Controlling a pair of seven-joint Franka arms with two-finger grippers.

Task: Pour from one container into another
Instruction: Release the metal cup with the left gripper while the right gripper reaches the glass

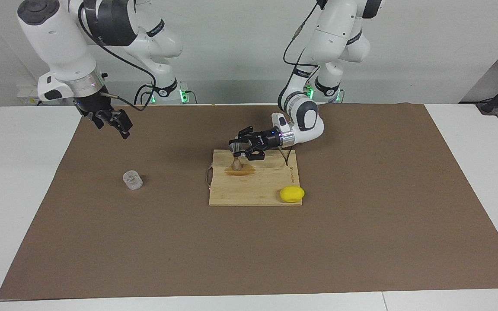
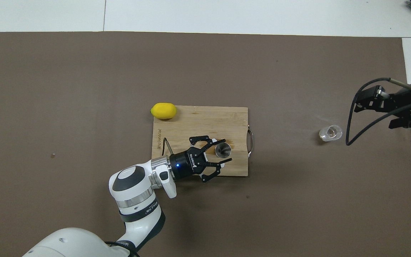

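The metal hourglass jigger (image 1: pixel 235 160) (image 2: pixel 223 150) stands upright on the wooden cutting board (image 1: pixel 255 188), on a brown wet stain. My left gripper (image 1: pixel 239 148) (image 2: pixel 227 150) lies level at the jigger's upper cone. Its fingers are open on either side of the cone and do not clamp it. The small clear glass cup (image 1: pixel 132 180) (image 2: pixel 330 132) stands alone on the brown mat toward the right arm's end. My right gripper (image 1: pixel 113 126) hangs open and empty in the air over the mat's edge, apart from the cup.
A yellow lemon (image 1: pixel 292 194) (image 2: pixel 163 110) rests against the board's corner farthest from the robots. A thin dark cable is attached to the left wrist. The brown mat (image 1: pixel 361 224) covers most of the white table.
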